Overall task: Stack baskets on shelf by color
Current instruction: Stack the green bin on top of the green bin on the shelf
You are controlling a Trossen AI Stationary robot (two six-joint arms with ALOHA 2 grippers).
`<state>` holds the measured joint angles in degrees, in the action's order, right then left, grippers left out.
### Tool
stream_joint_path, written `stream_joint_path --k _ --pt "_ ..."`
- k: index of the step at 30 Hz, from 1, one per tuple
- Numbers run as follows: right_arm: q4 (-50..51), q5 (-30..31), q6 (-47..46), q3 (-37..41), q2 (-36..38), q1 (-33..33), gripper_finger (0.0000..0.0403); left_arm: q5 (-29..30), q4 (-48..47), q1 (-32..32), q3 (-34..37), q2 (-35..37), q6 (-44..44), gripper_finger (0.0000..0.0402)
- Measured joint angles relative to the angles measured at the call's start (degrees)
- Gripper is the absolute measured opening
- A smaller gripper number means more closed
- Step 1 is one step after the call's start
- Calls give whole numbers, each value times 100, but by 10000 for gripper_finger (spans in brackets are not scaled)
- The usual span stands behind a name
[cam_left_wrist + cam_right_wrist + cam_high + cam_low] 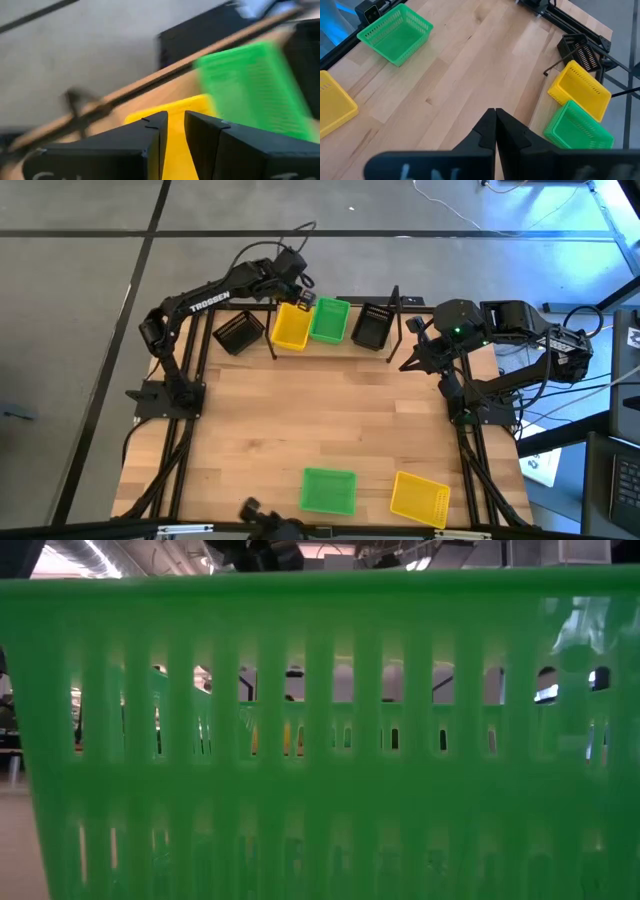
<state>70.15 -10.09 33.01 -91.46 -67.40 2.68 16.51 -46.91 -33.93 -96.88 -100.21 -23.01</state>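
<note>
Nearest the front edge of the table (300,420) sit two loose baskets: a green basket (329,490), so close to the low camera that its slotted wall fills that whole view, and beside it, toward the right arm's side, a yellow basket (420,499) lying slightly askew. Neither is touched. The middle of the table is bare wood. At the far edge stands the shelf (395,300), its thin black posts rising at either end, with three baskets on the board: a yellow one (291,326), a green one (330,320) touching it, and a black one (372,326) further along; a second black basket (238,333) sits tilted just outside the left post. The left gripper (297,293) hangs over the far rim of the shelf's yellow basket; in its wrist view the jaws stand a little apart with yellow showing between them, pinching nothing that I can see. The right gripper (495,131) waits raised by the shelf's right end, jaws pressed together and empty. Judgement: these mesh trays look light, thin-walled and somewhat springy, with smooth plastic that may slip. Best hold is likely one long rim wall, pinched mid-length, so the tray hangs level and nests squarely onto its colour match.
</note>
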Motion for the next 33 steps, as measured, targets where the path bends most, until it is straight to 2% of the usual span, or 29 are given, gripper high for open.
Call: stream_joint_path --k 5,9,15,22,33 --pt "0 0 0 0 0 0 7 -1657 692 169 -13 9 1108 55" --pt "-4 0 0 0 0 0 7 -2092 1197 428 100 -155 1892 55" --pt "-24 0 0 0 0 0 7 -2100 1227 757 115 -700 2870 55" --pt "-193 0 0 0 0 -1 7 -1248 1547 995 115 -1182 3317 55" --pt "-229 -1 -125 0 0 0 7 -1420 1672 1007 115 -1488 3384 55"
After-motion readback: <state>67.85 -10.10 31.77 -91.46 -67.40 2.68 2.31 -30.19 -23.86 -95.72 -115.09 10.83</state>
